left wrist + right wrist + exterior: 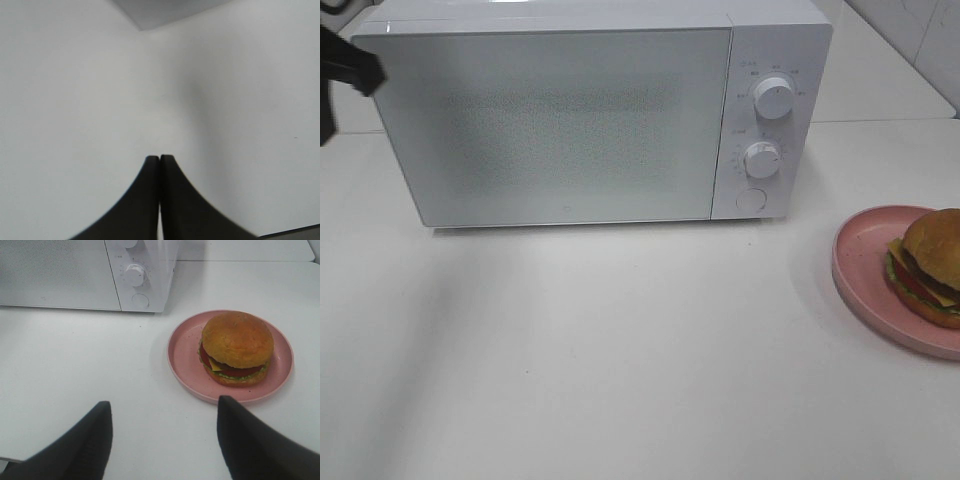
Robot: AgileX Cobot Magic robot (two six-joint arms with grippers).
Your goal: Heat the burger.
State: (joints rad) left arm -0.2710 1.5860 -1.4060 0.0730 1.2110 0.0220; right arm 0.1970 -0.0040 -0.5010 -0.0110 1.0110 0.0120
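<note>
1. A white microwave (590,115), door closed, stands at the 12 o'clock side of a white table (620,350) in the high view.
2. The burger (236,347) sits on a pink plate (182,352) at about 3 o'clock, just right of the microwave's two dials (768,128).
3. The right gripper (165,435) hovers near the plate, its jaws spread wide and holding nothing.
4. The left gripper (159,159), its jaws pressed together and empty, hangs over bare table; a dark part of that arm shows at 10 o'clock.

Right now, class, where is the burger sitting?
The burger sits on the pink plate at the right edge of the high view, right of and in front of the closed white microwave.
</note>
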